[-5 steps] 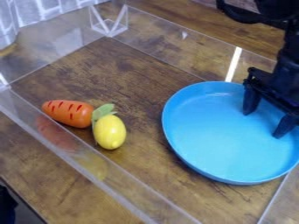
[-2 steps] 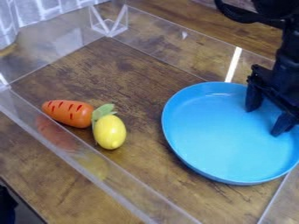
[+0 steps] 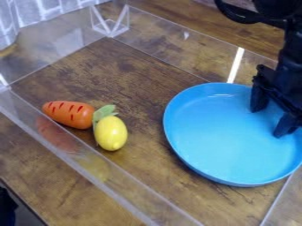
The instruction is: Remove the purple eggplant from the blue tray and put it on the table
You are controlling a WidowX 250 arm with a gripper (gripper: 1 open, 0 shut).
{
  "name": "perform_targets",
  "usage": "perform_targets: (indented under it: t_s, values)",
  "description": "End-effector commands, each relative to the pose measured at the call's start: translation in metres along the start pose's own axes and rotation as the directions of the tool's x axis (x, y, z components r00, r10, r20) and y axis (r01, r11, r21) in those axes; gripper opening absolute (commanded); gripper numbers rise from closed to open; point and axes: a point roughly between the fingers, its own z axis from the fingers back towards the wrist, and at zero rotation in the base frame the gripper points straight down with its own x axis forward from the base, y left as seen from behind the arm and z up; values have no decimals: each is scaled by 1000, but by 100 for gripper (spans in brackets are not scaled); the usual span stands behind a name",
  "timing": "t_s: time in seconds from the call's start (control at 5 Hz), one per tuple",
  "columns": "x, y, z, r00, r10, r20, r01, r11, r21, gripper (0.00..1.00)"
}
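Observation:
The blue tray (image 3: 224, 141) lies on the right half of the table (image 3: 154, 79), and its visible inside is bare. My black gripper (image 3: 270, 113) hangs over the tray's right rim, open, with both dark fingers (image 3: 257, 97) pointing down. Nothing shows between them. The purple eggplant is not visible in this view; the gripper may be covering it.
An orange carrot (image 3: 69, 113) and a yellow lemon (image 3: 109, 132) lie side by side at the left of the table. Clear plastic walls (image 3: 71, 168) edge the tabletop, one running along the front left and one at the back.
The gripper has crept slightly up and to the right over the tray's right rim. Its jaws stay apart, and the carrot, lemon and tray have not moved.

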Motion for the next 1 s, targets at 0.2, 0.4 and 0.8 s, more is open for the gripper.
perform_targets:
  t_s: [0.2, 0.4, 0.8]
  values:
    - [-7, -15, -9, 1000, -15, -23, 15, 1000, 5, 100]
    - [-9, -16, -8, 999, -46, -24, 46, 999, 4, 100]
    - [-10, -18, -8, 998, -56, -32, 56, 998, 8, 100]
